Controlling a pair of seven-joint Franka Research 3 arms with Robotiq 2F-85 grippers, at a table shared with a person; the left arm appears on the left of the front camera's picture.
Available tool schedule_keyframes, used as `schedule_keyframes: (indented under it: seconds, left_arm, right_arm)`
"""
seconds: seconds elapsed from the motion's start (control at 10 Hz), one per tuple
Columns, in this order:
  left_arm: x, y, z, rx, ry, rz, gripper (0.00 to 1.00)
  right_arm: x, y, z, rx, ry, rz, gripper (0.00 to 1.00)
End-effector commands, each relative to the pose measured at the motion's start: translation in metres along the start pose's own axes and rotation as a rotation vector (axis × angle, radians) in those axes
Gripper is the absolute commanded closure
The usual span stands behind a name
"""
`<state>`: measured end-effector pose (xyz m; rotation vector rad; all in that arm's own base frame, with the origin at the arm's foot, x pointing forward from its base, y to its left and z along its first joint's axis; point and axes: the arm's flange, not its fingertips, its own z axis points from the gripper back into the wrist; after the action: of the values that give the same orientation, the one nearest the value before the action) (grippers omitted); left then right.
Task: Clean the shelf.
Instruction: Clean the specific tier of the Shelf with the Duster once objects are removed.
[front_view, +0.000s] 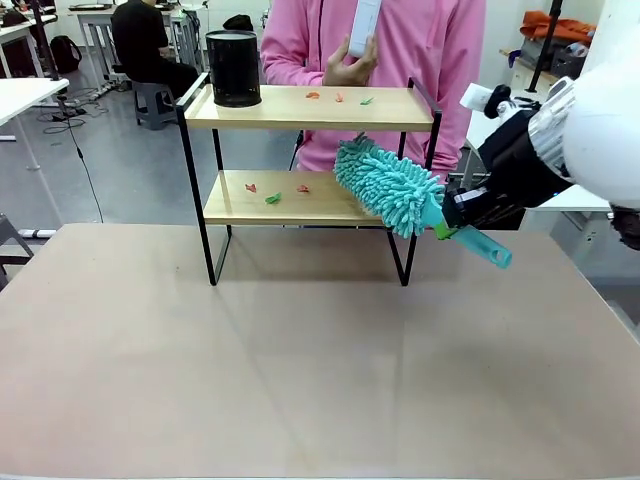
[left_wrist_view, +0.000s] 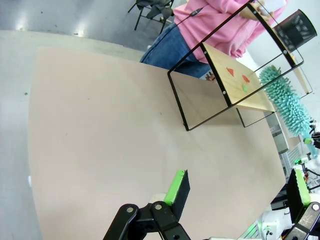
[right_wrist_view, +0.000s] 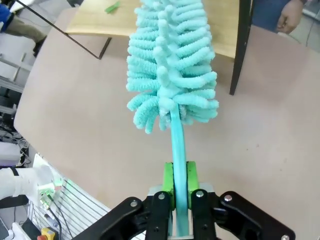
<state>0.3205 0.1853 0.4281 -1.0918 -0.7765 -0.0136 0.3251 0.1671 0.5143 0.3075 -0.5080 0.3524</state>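
Well, the right gripper (right_wrist_view: 180, 172) has its two green pads (right_wrist_view: 168, 175) squeezed tight on the thin handle of one fluffy blue-green duster (right_wrist_view: 170, 65). The fluffy head sticks out past the fingertips and reaches the right end of the shelf (front_view: 300, 108), by the lower board. I cannot tell if it touches the wood.

The shelf stands on the table (front_view: 300, 380) just ahead of this gripper. It has two wooden boards in a thin black frame. On the top board, above the duster head, lie three little scraps (front_view: 339, 98): two red and one green. On the lower board, farther along from the duster head, lie three more scraps (front_view: 272, 198): two red and one green. One black mesh cup (front_view: 233, 68) stands on the top board, at the end far from the gripper.

Behind the shelf a person (front_view: 420, 60) in pink holds one white thing (front_view: 365, 25). Any print on it is too small to read.

The left gripper (left_wrist_view: 237, 187) hangs over bare table, well apart from the shelf, with its fingers spread wide.
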Motion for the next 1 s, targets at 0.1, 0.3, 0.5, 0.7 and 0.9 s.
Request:
schedule_keyframes:
  seconds: [0.1, 0.3, 0.5, 0.7, 0.9]
  left_arm:
    - [0.0, -0.001, -0.001, -0.015, -0.019, -0.023, 0.0]
    - [0.0, -0.001, -0.001, -0.015, -0.019, -0.023, 0.0]
    - [0.0, -0.001, -0.001, -0.015, -0.019, -0.023, 0.0]
    - [0.0, -0.001, -0.001, -0.015, -0.019, -0.023, 0.0]
    - [0.0, -0.001, -0.001, -0.015, -0.019, -0.023, 0.0]
  right_arm:
    - [0.033, 0.017, -0.036, -0.048, -0.086, -0.093, 0.88]
    - [0.047, 0.03, -0.06, -0.073, -0.115, -0.154, 0.88]
    - [0.06, 0.047, -0.089, -0.06, -0.081, -0.166, 0.88]
    - [0.068, 0.066, -0.111, -0.059, -0.053, -0.14, 0.88]
    - [0.073, 0.076, -0.124, -0.019, -0.024, -0.11, 0.88]
